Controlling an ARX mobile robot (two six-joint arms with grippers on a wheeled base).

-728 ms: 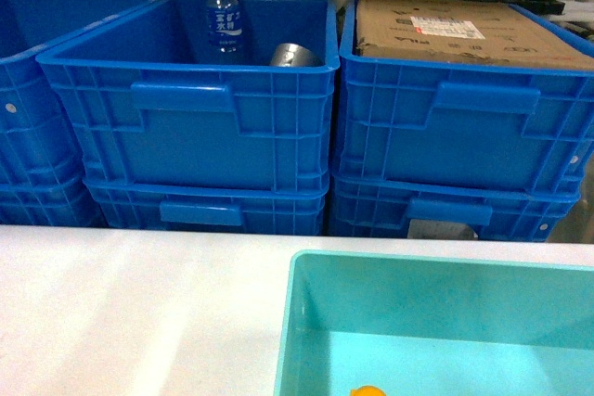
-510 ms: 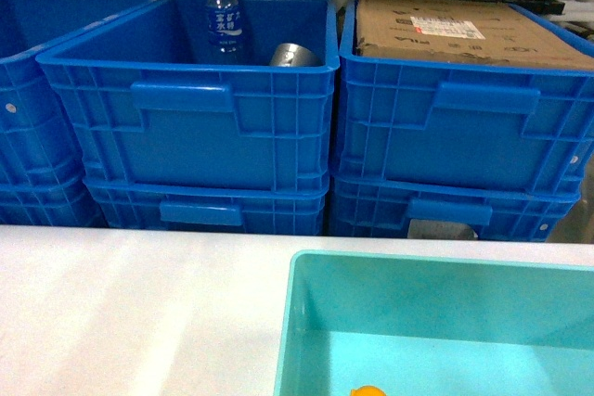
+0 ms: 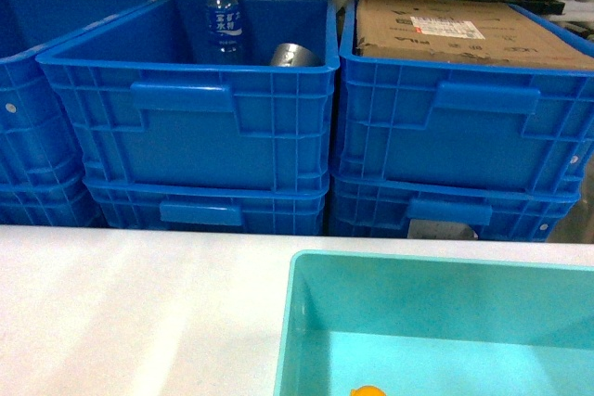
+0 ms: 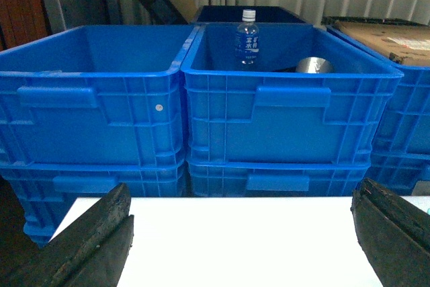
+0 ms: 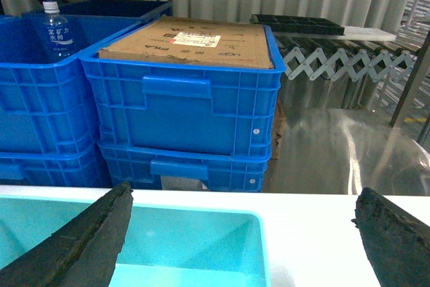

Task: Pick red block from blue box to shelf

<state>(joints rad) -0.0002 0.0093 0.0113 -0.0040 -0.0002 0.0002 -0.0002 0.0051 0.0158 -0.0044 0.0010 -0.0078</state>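
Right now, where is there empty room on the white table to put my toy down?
The white table looks bare left of the pale teal tub, up to the stacked bright-blue plastic bins. The tub fills the right side and holds a small orange ball. The middle bin is crowded by a clear water bottle and a shiny metal can.

Six big blue plastic bins (image 3: 195,136) sit in three stacks of two. There is one clear water bottle (image 3: 222,21), one flat brown cardboard box (image 3: 445,30), one pale teal tub (image 3: 436,322), and one small orange ball (image 3: 368,391).
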